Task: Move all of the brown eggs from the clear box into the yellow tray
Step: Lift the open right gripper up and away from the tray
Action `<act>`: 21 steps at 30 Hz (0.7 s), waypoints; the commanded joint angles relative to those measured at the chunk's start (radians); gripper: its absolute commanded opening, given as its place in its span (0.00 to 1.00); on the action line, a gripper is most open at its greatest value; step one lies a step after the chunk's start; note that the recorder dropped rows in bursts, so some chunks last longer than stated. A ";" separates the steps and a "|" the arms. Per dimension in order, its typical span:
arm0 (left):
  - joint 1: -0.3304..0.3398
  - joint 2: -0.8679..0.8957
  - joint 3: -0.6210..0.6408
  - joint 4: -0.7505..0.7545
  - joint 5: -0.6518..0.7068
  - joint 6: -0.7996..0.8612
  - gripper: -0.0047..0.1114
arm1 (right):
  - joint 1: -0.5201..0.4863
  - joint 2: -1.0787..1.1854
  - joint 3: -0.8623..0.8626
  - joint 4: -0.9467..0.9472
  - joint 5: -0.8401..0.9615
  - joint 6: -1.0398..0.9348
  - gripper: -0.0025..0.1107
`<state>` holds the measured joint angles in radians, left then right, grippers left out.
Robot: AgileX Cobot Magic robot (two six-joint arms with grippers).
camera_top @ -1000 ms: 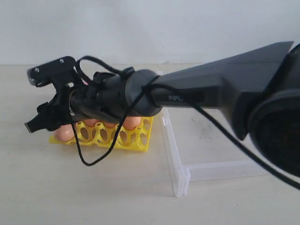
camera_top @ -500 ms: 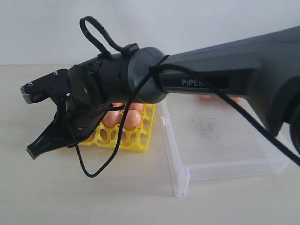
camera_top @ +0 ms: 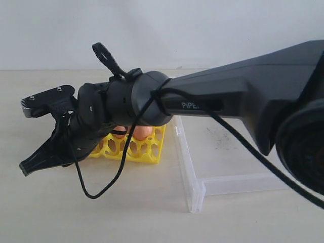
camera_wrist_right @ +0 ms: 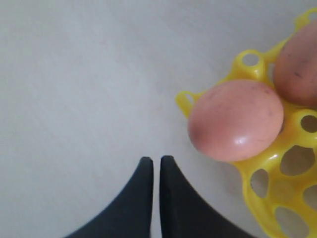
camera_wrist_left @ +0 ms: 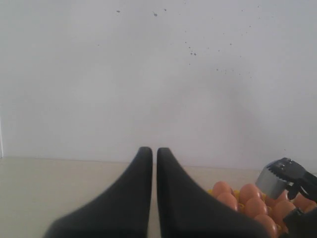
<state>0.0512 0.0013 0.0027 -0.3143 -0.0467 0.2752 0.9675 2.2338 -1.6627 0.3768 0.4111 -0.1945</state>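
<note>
Two claws in play and both pinched shut on nothing; nearest us, the clear box (camera_top: 195, 195) shows its front corner wall and a scuffed stretch of floor with no egg on it; the rest of that box is hidden behind the big black arm, so I cannot say how many are left in there. Moving out, the right gripper (camera_top: 25, 167) has reached across the middle and hangs above the bare table (camera_top: 101, 212), just beside the yellow tray (camera_top: 144, 158), fingers together, nothing between them. Behind it, the brown eggs (camera_wrist_right: 235, 120) sit in their cups; the corner one lies tilted, its upper half proud of the lattice. Farther back, the left gripper (camera_wrist_left: 154, 151) is lifted towards the wall, also closed and empty, with the partly filled tray off to one side of it.

Now the handling, as I judge it: light, rigid, but thin-shelled, so too hard a squeeze risks a crack; smooth and rounded, so they may roll on the box floor; best taken from above, pads across the widest girth, closing gently.
</note>
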 commanded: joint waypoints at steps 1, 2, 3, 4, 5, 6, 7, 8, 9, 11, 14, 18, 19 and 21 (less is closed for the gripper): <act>-0.004 -0.001 -0.003 -0.005 -0.006 0.003 0.07 | -0.007 0.013 -0.017 0.021 -0.058 -0.031 0.02; -0.004 -0.001 -0.003 -0.005 -0.006 0.003 0.07 | -0.008 0.013 -0.020 0.019 -0.078 -0.031 0.02; -0.004 -0.001 -0.003 -0.005 -0.006 0.003 0.07 | -0.011 0.013 -0.020 0.019 -0.103 -0.031 0.02; -0.004 -0.001 -0.003 -0.005 -0.006 0.003 0.07 | -0.015 0.013 -0.020 0.017 -0.121 -0.033 0.02; -0.004 -0.001 -0.003 -0.005 -0.006 0.003 0.07 | -0.020 0.013 -0.020 0.017 -0.146 -0.033 0.02; -0.004 -0.001 -0.003 -0.005 -0.006 0.003 0.07 | -0.026 0.013 -0.020 0.015 -0.161 -0.035 0.02; -0.004 -0.001 -0.003 -0.005 -0.006 0.003 0.07 | -0.031 0.013 -0.021 0.015 -0.159 -0.037 0.02; -0.004 -0.001 -0.003 -0.005 -0.006 0.003 0.07 | -0.036 0.013 -0.024 0.015 -0.144 -0.037 0.02; -0.004 -0.001 -0.003 -0.005 -0.006 0.003 0.07 | -0.038 0.013 -0.024 0.015 -0.123 -0.037 0.02; -0.004 -0.001 -0.003 -0.005 -0.006 0.003 0.07 | -0.040 0.013 -0.024 0.015 -0.071 -0.043 0.02; -0.004 -0.001 -0.003 -0.005 -0.006 0.003 0.07 | -0.037 0.013 -0.024 0.015 -0.009 -0.071 0.02; -0.004 -0.001 -0.003 -0.005 -0.006 0.003 0.07 | -0.029 0.013 -0.024 0.028 -0.002 -0.086 0.02; -0.004 -0.001 -0.003 -0.005 -0.006 0.003 0.07 | -0.029 0.013 -0.024 0.034 -0.004 -0.091 0.02; -0.004 -0.001 -0.003 -0.005 -0.006 0.003 0.07 | -0.029 0.021 -0.024 0.034 -0.004 -0.096 0.02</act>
<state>0.0512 0.0013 0.0027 -0.3143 -0.0467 0.2752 0.9382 2.2517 -1.6829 0.4058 0.4035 -0.2743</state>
